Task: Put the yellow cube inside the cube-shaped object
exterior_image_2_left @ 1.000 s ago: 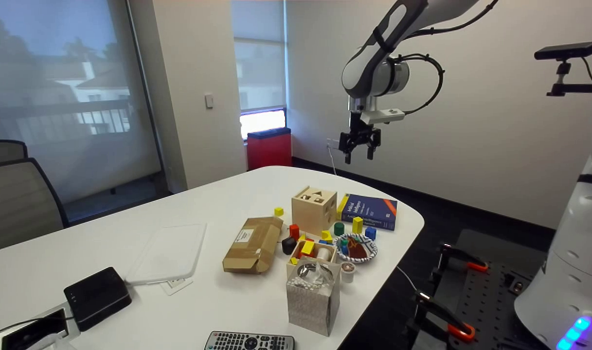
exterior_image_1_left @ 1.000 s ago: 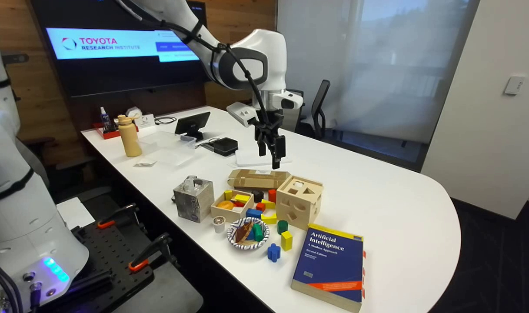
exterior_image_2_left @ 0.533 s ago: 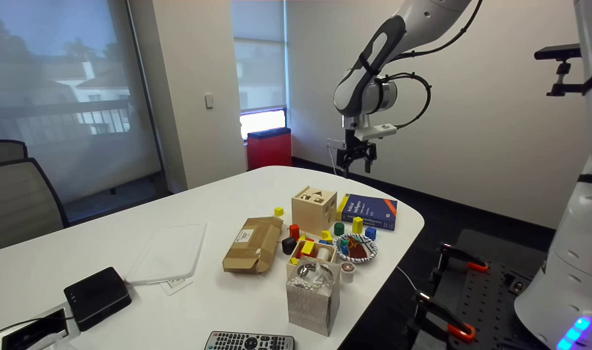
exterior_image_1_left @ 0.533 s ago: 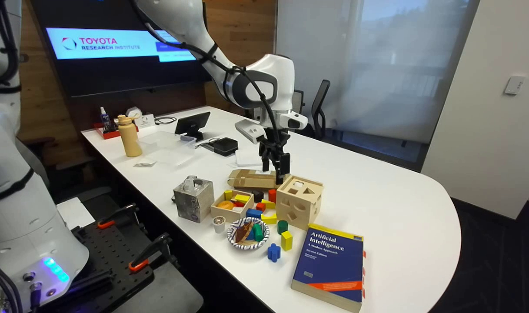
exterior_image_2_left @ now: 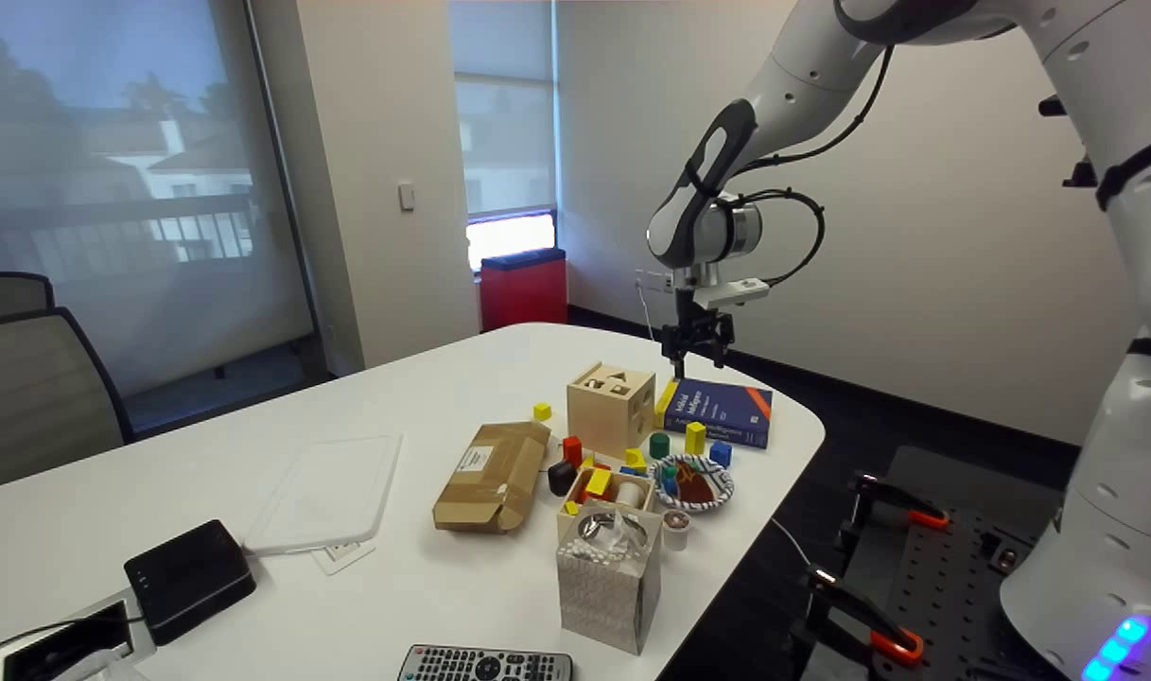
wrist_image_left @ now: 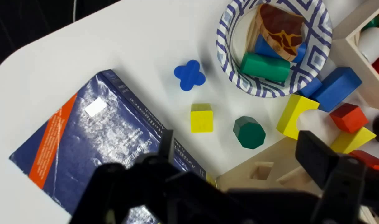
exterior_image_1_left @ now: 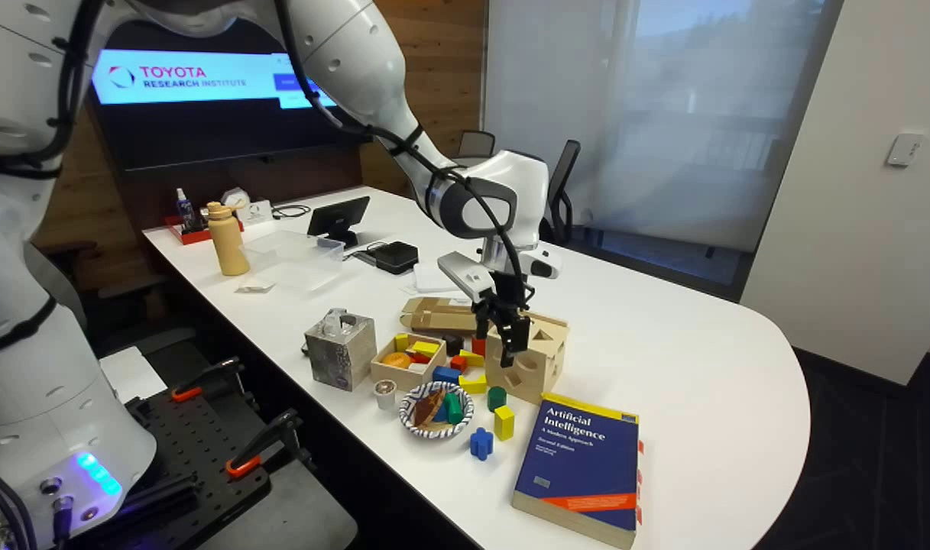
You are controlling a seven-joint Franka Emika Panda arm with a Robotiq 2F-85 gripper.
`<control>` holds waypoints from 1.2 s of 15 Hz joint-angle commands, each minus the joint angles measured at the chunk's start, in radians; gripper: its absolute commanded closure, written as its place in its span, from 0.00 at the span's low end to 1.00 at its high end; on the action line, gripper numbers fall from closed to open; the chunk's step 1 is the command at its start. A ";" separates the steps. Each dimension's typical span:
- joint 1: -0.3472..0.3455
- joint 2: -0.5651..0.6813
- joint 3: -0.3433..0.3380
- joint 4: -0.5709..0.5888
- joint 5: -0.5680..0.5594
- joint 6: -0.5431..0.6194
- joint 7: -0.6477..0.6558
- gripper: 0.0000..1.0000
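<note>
The yellow block (wrist_image_left: 201, 120), plain and taller than wide, stands upright on the desk (exterior_image_1_left: 694, 367), near the cube-shaped object (exterior_image_2_left: 596, 418), light wood with shape-cut holes.

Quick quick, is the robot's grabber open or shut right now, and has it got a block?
Gripper: open, holding nothing, no block in it.

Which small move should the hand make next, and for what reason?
Probably lower the hand a little toward the upright yellow block beside the green block: in both exterior views the hand appears roughly above the yellow one, and its jaws stand apart, holding nothing.
</note>
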 commanded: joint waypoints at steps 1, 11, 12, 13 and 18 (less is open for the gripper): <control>-0.079 0.099 0.044 0.090 0.048 -0.008 -0.105 0.00; -0.159 0.287 0.109 0.260 0.065 -0.030 -0.189 0.00; -0.158 0.296 0.109 0.266 0.064 -0.028 -0.187 0.00; -0.159 0.302 0.112 0.268 0.064 -0.027 -0.187 0.00; -0.168 0.334 0.122 0.278 0.071 -0.018 -0.187 0.00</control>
